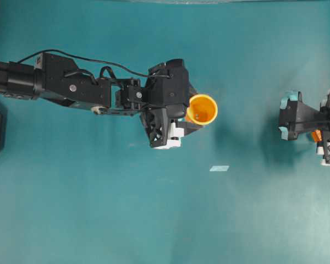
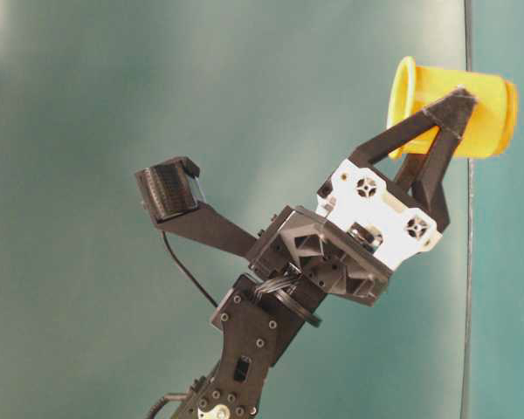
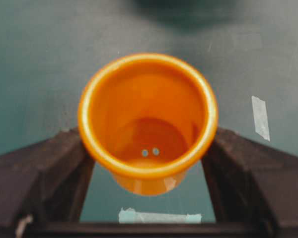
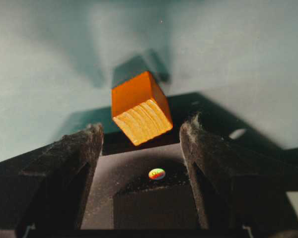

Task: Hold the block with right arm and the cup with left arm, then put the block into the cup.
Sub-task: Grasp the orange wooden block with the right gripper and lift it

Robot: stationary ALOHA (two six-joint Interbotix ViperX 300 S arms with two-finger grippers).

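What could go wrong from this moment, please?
The right gripper is open around the block, which sits turned cornerwise between the fingers, so closing may push or twist it away. The left gripper holds the cup low on its tapered wall; it might slip or tilt during the drop.

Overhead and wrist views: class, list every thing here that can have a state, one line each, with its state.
cup: gripped, held clear of the table, nothing inside.
block: free, sits between the right fingers with a gap on each side.
left end effector: closed on the cup's sides.
right end effector: open wide around the block, not gripping it.
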